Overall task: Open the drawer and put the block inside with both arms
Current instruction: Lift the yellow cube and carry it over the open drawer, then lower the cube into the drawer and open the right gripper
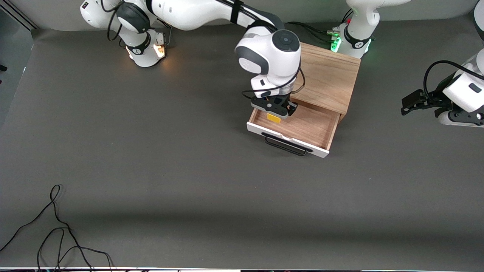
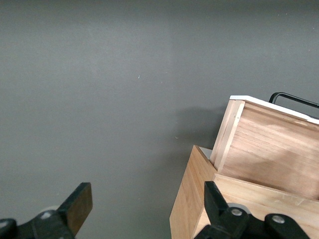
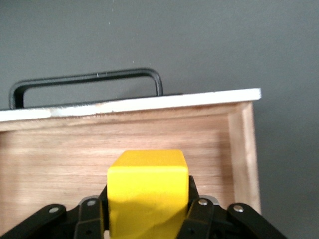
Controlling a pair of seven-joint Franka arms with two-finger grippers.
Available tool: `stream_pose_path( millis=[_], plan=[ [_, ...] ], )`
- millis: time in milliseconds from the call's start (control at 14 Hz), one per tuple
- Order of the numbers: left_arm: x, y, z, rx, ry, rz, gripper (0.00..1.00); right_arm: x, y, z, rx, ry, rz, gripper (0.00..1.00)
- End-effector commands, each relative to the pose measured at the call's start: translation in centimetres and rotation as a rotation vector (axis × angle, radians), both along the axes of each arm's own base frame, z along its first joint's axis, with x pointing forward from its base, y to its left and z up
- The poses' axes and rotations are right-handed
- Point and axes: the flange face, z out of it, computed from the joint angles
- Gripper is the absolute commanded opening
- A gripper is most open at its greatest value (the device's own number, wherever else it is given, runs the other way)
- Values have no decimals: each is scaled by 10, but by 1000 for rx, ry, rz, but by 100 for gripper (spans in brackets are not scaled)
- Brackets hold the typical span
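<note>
The light wooden box cabinet (image 1: 328, 77) sits toward the left arm's end of the table, its white-fronted drawer (image 1: 298, 126) pulled open, the black wire bar handle (image 1: 285, 144) facing the front camera. The right gripper (image 1: 275, 109) hangs over the drawer, fingers clamping the small yellow cube (image 3: 148, 194). The left gripper (image 1: 414, 101) waits beside the cabinet, fingers (image 2: 77, 205) spread wide.

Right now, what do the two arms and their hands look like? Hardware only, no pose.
Both are glossy white jointed arms with dark grey round joint caps. Right arm: black strap around the link, black cables looped at its wrist, base lit warm orange. Left arm: black cable arcing over the wrist, base lit green. The right hand and left hand are black two-finger units; silver screws show in the finger linkages.
</note>
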Motion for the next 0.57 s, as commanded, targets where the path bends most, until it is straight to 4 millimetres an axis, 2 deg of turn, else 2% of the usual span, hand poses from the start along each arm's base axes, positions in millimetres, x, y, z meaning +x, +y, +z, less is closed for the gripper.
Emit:
stream_pose_path(
  millis=[0, 357, 500],
  plan=[
    [4, -1, 6, 2, -13, 11, 100, -7, 11, -15, -2, -31, -7, 0],
    [-2, 1, 7, 17, 15, 10, 100, -11, 18, -43, 4, -25, 7, 0],
    [-3, 2, 8, 27, 14, 9, 100, -10, 19, -45, 11, -28, 10, 0]
  ],
)
